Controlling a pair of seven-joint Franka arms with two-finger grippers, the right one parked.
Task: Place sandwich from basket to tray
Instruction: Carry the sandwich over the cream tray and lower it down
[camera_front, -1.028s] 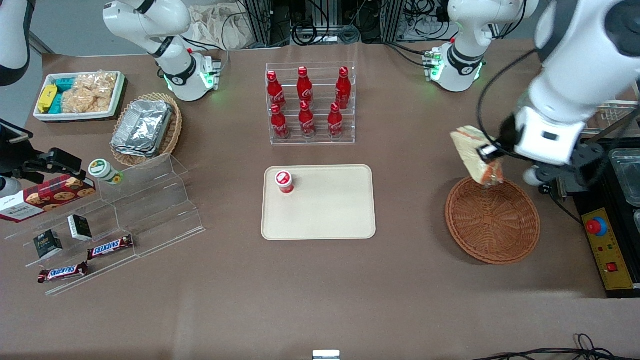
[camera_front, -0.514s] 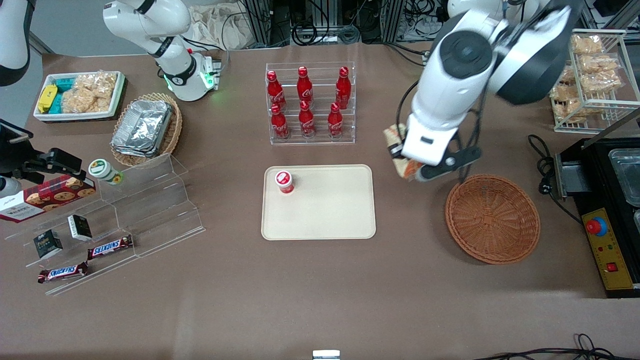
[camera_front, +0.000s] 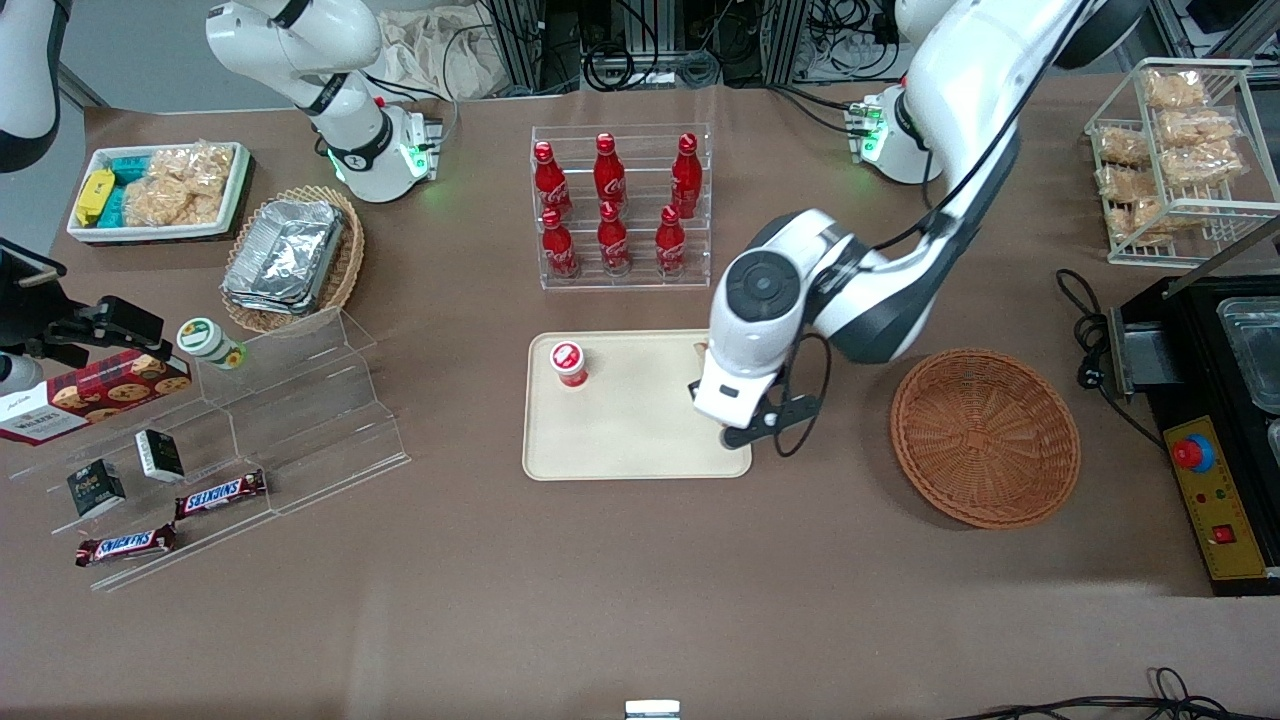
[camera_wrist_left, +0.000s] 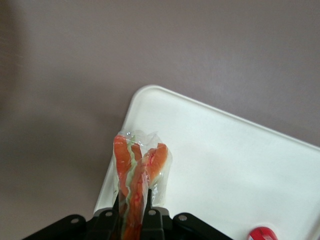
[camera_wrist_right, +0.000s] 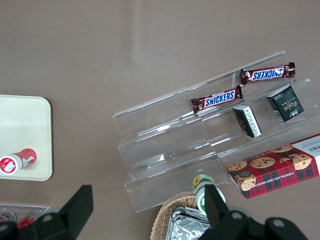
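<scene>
My left gripper (camera_wrist_left: 134, 212) is shut on the clear-wrapped sandwich (camera_wrist_left: 134, 170), whose red, orange and green layers stick out between the fingers. In the front view the gripper (camera_front: 722, 395) hangs over the cream-beige tray (camera_front: 620, 430), at the tray end nearest the basket, and the wrist hides most of the sandwich. In the left wrist view the sandwich sits above a rounded corner of the tray (camera_wrist_left: 235, 165). The round reddish-brown wicker basket (camera_front: 985, 437) lies empty beside the tray, toward the working arm's end of the table.
A small red-capped cup (camera_front: 569, 362) stands on the tray near the parked arm's end. A rack of red bottles (camera_front: 620, 205) stands farther from the camera than the tray. A clear stepped shelf (camera_front: 250, 420) with snacks lies toward the parked arm's end.
My left gripper has carried the sandwich from above the basket sideways to over the tray's end and has come lower.
</scene>
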